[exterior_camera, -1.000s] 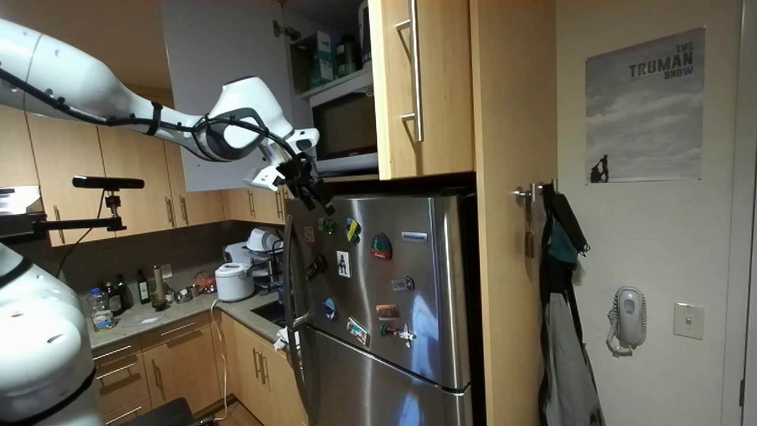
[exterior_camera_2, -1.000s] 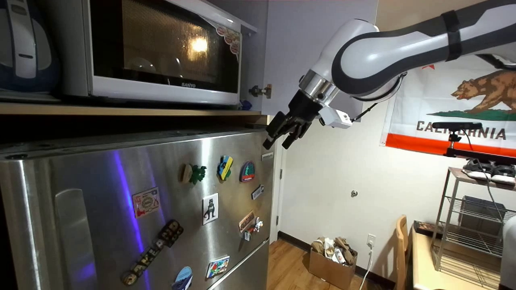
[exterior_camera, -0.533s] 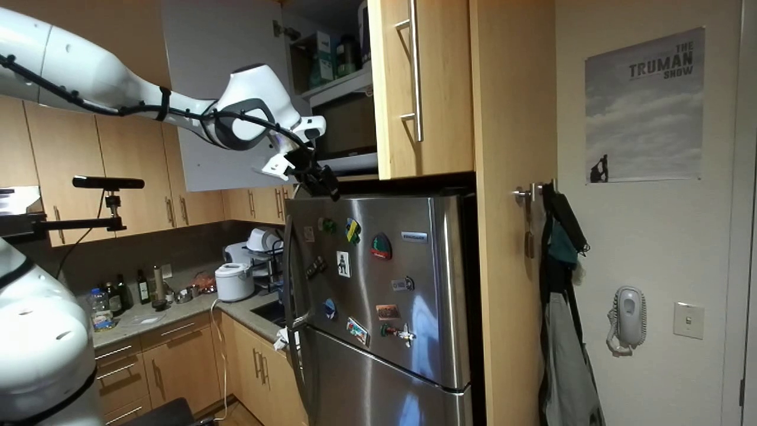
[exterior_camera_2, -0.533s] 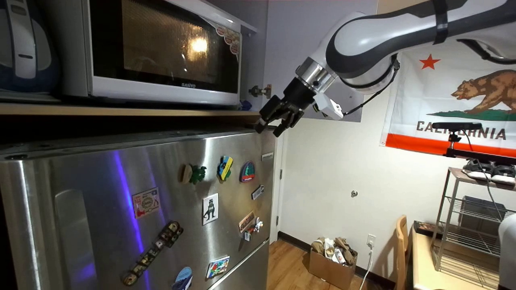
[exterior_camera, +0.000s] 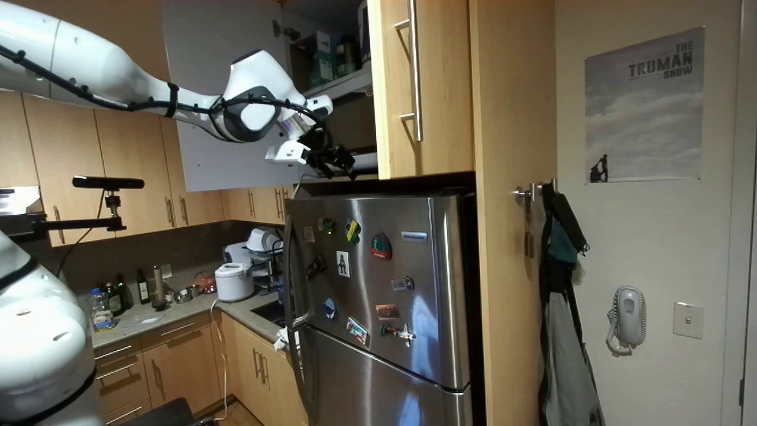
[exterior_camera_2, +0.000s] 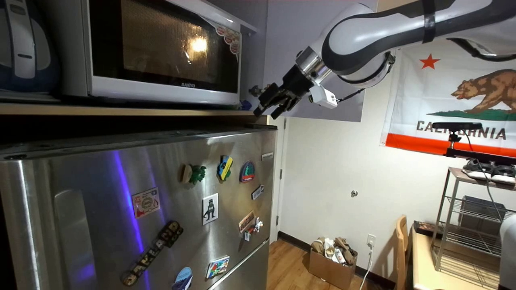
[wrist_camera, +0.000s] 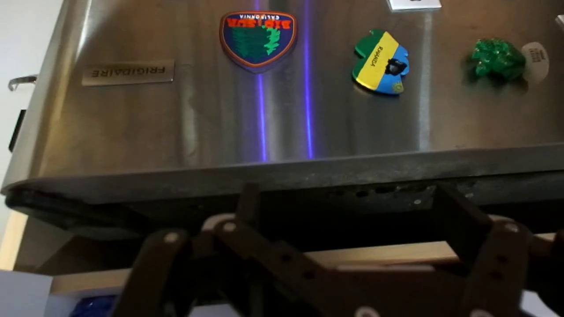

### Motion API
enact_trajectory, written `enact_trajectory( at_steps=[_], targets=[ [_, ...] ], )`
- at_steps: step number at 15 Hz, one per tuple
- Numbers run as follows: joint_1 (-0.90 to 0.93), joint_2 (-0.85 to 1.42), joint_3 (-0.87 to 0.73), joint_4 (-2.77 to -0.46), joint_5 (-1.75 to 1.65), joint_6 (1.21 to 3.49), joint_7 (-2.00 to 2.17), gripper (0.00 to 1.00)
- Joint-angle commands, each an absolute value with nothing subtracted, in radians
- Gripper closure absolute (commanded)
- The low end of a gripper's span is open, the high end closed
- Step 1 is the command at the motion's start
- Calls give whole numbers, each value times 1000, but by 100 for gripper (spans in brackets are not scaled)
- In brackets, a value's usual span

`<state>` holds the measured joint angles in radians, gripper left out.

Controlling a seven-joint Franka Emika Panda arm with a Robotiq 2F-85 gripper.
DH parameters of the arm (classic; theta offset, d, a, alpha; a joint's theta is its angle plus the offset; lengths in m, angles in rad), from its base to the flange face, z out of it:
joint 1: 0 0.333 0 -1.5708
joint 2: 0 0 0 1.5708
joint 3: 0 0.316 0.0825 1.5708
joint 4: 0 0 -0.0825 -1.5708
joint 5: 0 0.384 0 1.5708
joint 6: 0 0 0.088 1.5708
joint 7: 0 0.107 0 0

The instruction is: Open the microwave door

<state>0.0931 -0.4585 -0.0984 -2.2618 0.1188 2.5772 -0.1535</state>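
Note:
The microwave sits on the cabinet shelf above the fridge. Its dark glass door is shut, with a silver-grey frame. In an exterior view the microwave door is partly hidden behind my wrist and a wood cabinet door. My gripper is open and empty, tilted downward, in front of the shelf near the microwave's lower right corner, apart from it. It also shows in an exterior view. In the wrist view the open gripper has its fingers apart over the fridge's top edge; the door is not seen there.
The steel fridge with magnets stands below the shelf edge. Open cabinet doors stand on both sides: a wood one with a bar handle and a grey inner panel. A blue-grey appliance stands beside the microwave.
My gripper has risen from in front of the fridge's upper front to about shelf level and moved a little toward the microwave. The microwave door has not moved.

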Motion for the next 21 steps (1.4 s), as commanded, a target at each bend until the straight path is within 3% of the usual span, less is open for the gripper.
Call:
enact_trajectory(
  at_steps=[1,21],
  targets=[
    [84,-458,-90,-2259,123,2574,-155,0],
    [211,-255,-273,-1991,445,2732,-403,0]
  ],
)
